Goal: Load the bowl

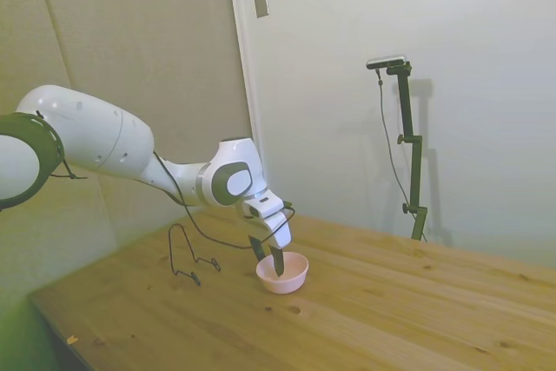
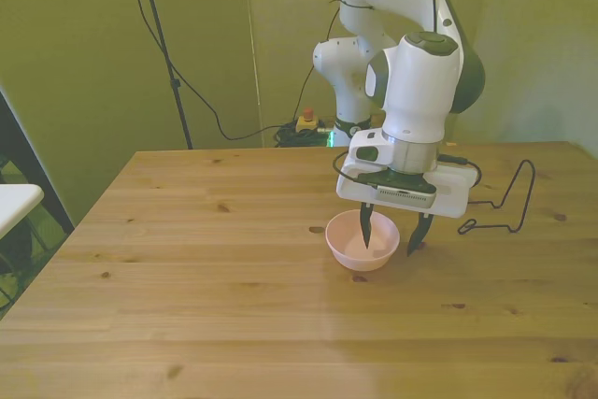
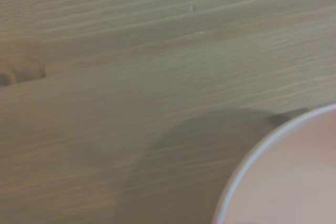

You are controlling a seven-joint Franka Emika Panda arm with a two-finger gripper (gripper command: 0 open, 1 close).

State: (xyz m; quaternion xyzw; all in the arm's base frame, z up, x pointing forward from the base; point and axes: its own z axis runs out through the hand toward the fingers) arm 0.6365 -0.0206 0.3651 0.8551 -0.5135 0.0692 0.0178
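One finger of the spread tool [image 2: 393,236] dips inside the pink bowl [image 2: 361,246], the other outside its rim, at frame centre; grasping seems underway, so pinching the wall comes next.

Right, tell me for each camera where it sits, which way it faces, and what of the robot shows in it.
Side view: off one side of the wooden table, facing across it; the white arm enters from the picture's left, its gripper at the small round pale pink bowl.
Front view: across the table, facing the robot; base, arm and open gripper show, one finger inside the bowl, one outside.
Wrist view: close, looking down at the tabletop and bowl rim; no robot parts.
Side and front share the thin dark wire rack.
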